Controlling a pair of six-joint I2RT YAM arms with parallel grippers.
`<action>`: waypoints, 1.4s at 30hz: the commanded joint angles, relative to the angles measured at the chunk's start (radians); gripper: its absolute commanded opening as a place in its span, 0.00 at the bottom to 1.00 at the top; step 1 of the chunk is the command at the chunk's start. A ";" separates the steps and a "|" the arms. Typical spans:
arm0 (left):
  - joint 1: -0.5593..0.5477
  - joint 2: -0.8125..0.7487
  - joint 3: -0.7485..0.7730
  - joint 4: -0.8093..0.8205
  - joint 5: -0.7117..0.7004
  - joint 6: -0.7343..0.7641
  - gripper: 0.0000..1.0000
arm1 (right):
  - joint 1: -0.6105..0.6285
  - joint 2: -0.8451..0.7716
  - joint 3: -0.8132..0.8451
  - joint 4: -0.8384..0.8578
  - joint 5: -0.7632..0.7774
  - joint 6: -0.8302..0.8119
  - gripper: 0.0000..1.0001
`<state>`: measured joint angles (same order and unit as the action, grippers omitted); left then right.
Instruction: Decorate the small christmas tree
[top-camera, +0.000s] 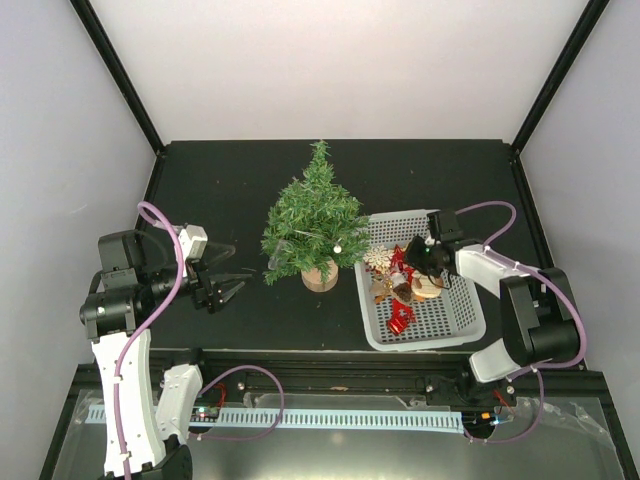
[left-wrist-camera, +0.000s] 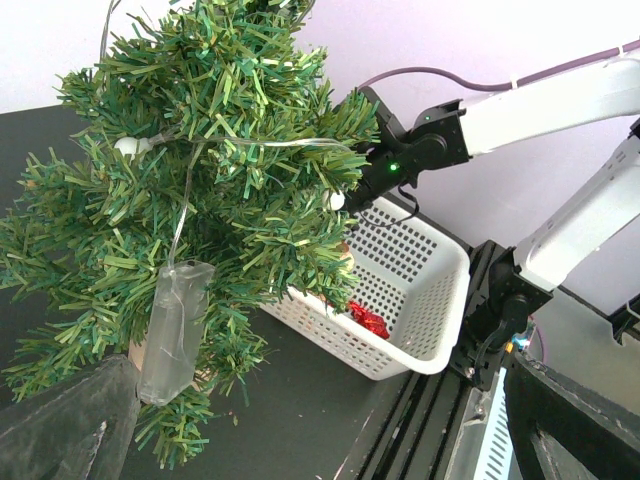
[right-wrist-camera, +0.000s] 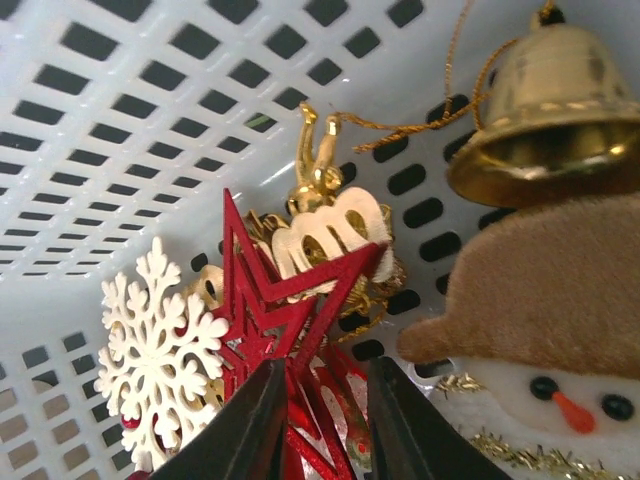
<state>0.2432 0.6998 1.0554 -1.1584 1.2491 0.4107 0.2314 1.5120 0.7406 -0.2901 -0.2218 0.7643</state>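
Black worktop (top-camera: 250, 320): inside the white basket (top-camera: 455, 318), right claw (right-wrist-camera: 325, 378) is closing on the red star's edge; lifting could drag the touching wooden snowflake (right-wrist-camera: 160, 345) along. Left claw (top-camera: 225, 293) gapes empty.

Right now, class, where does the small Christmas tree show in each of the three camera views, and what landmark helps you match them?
Top external: the tree stands mid-table, just left of the white basket.
Left wrist: the tree fills the left half, partly in front of the basket.
Right wrist: not in it; this view looks only inside the basket.
Shared landmark: the white basket, seen in all three views.
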 joint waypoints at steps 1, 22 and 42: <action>0.009 -0.003 -0.002 0.008 0.009 0.011 0.99 | 0.005 -0.022 -0.014 0.053 -0.036 0.010 0.22; 0.009 -0.009 -0.008 0.020 0.000 0.001 0.99 | 0.005 -0.121 -0.015 0.030 -0.020 -0.016 0.01; 0.005 -0.010 0.069 -0.027 -0.092 0.002 0.99 | 0.005 -0.401 -0.020 -0.154 0.162 -0.150 0.01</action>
<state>0.2428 0.6758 1.0554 -1.1580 1.1774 0.3958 0.2314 1.1606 0.7242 -0.4023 -0.1143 0.6559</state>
